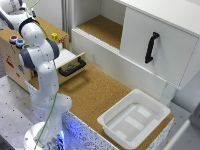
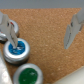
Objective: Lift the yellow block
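Round blue knob [image 2: 18, 50] and round green knob [image 2: 27, 75] sit below the end effector [image 2: 42, 31], fingers spread wide, holding nothing. Small bright yellow cube [image 1: 54, 36] rests at 3 o'clock of the knobs on the cork-topped surface [image 1: 60, 34]. Lift not yet started; approach and grasp remain.

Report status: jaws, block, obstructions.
Gripper jaws open, empty, above cork by blue knob. Yellow block on cork, ungrasped. Nothing blocking it.
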You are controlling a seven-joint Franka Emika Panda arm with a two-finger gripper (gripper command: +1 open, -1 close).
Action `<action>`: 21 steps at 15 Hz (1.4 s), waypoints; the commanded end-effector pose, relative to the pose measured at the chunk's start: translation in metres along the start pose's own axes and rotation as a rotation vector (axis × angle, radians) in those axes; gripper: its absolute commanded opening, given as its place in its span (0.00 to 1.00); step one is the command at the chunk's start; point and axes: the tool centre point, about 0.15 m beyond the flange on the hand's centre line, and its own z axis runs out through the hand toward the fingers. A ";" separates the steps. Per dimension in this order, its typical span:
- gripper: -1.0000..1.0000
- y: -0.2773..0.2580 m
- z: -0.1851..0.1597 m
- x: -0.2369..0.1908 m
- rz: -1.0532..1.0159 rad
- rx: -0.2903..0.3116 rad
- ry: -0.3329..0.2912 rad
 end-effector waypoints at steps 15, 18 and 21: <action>1.00 0.156 0.097 0.083 -0.609 0.174 0.125; 1.00 0.182 0.114 0.091 -0.636 0.182 0.127; 1.00 0.205 0.127 0.089 -0.647 0.198 0.122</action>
